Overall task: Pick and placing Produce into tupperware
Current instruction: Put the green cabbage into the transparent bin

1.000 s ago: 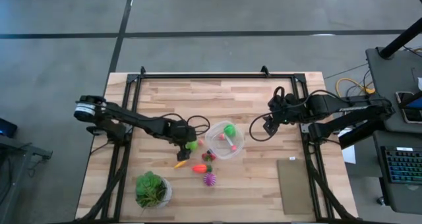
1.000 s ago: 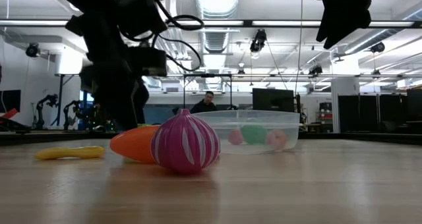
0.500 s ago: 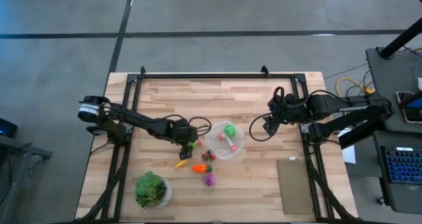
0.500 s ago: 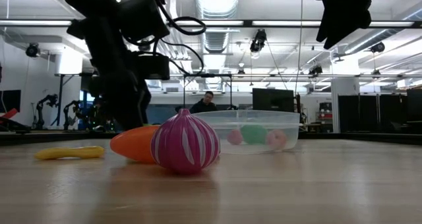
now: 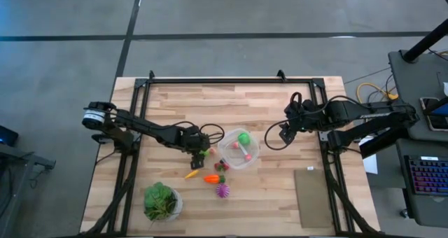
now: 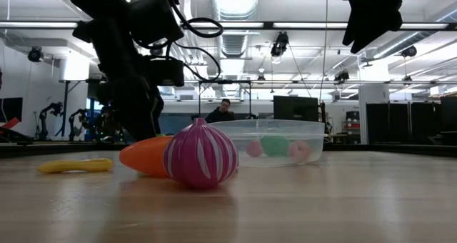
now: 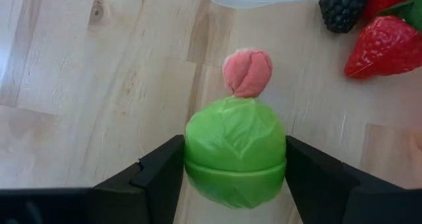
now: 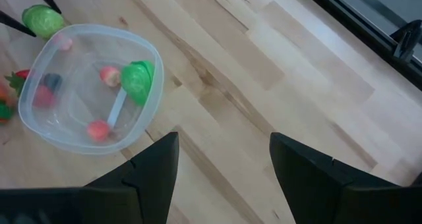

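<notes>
At the table's left edge in the high view, the left arm reaches toward the middle, and the left gripper sits just to the left of the tupperware. Its jaws pinch a round green toy vegetable, one dark finger against each side. Just past that piece on the wood lies a small pink piece, touching the green one in the wrist view.

Below the gripper in the high view rest a yellow-orange piece and an orange carrot-like piece, with red ones by the container's lower-left rim and the spiky purple ball a little lower. A leafy plant in a white pot stands near the table's front-left corner.

The clear tupperware sits near the table's centre and holds a green piece and small reddish pieces.

Further right, the right gripper hovers above bare wood, well apart from the container, with its jaws spread and nothing between them. A flat tan sheet lies on the table's right front.
</notes>
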Controlling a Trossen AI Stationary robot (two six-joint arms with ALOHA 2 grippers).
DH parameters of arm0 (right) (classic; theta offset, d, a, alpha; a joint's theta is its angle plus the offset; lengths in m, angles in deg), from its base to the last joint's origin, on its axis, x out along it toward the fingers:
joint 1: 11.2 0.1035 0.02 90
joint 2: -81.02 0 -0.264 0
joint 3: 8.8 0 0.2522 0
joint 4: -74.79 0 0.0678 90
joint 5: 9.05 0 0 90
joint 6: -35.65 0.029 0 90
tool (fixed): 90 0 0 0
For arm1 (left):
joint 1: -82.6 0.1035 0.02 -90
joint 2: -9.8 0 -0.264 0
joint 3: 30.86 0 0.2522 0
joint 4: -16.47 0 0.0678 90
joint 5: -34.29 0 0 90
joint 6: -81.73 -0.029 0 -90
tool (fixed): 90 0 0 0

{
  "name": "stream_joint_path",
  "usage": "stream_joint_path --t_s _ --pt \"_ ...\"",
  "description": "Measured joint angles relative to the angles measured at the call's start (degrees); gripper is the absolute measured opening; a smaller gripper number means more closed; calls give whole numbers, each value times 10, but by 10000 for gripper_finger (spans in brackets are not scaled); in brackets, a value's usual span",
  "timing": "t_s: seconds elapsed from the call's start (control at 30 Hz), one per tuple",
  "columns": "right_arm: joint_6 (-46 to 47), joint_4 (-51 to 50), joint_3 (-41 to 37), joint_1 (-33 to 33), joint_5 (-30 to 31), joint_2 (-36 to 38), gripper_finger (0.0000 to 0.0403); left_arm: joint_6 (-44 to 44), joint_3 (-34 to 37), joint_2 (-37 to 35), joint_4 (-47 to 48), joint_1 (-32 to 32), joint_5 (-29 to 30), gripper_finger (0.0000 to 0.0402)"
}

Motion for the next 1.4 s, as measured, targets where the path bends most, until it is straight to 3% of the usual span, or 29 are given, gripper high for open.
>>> stream_joint_path --t_s 0.2,0.53,0.67,1.03,1.23,1.4 --pt "1 0 0 0 0 0 231 0 -8 -8 11 0 -4 214" --pt "0 0 0 0 -2 0 231 -35 -58 -107 3 22 -10 213" --pt "-4 0 0 0 -3 0 231 -65 -81 -115 -22 35 -23 213" --pt "4 -1 0 0 -5 0 231 -123 -188 57 -38 73 -92 212" --pt "12 -12 0 2 -20 0 231 -120 -272 124 67 73 -86 227" --pt "10 -19 0 2 -18 0 231 -106 -300 162 125 71 -85 257"
